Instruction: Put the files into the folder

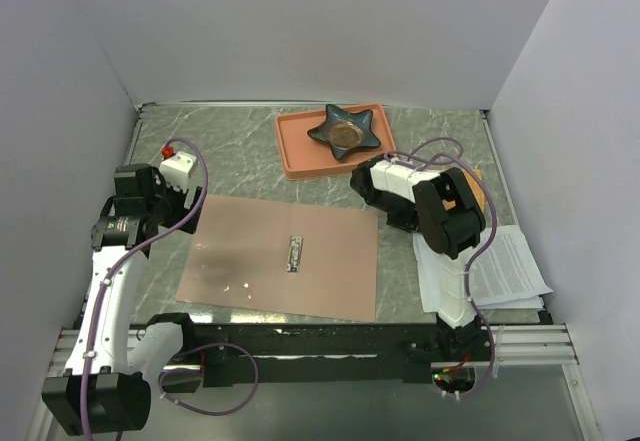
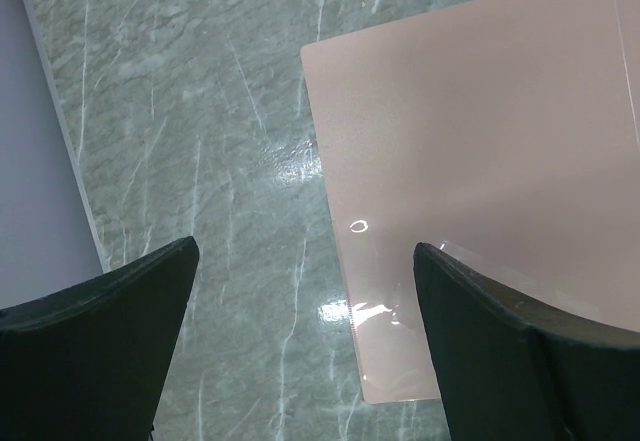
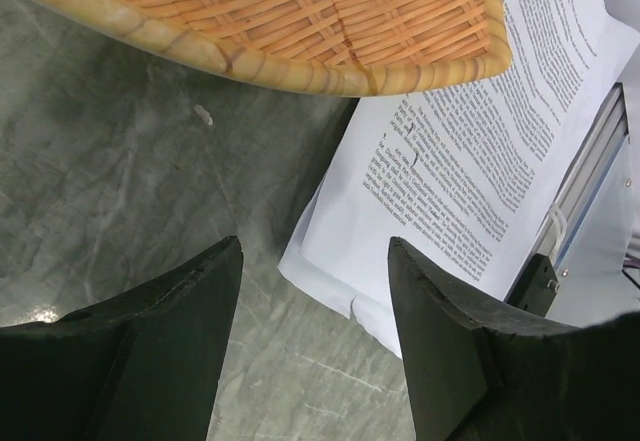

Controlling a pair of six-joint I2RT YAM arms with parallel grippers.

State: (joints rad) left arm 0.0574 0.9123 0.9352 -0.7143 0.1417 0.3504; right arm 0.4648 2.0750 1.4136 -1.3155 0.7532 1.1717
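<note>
Right claw hovering wide open, empty; files lying just beyond its right finger, near basket. Left claw gaping, empty, over corner of folder. Right arm sitting nearer files.

Only print in view: paragraphs of small black text on the white files, seen in the right wrist view. Too small and blurred, nothing legible.

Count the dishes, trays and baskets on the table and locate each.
3. A salmon tray at the far middle; a dark star-shaped dish inside it; a woven basket at the right, mostly hidden behind the right arm, its edge over the files.
</note>
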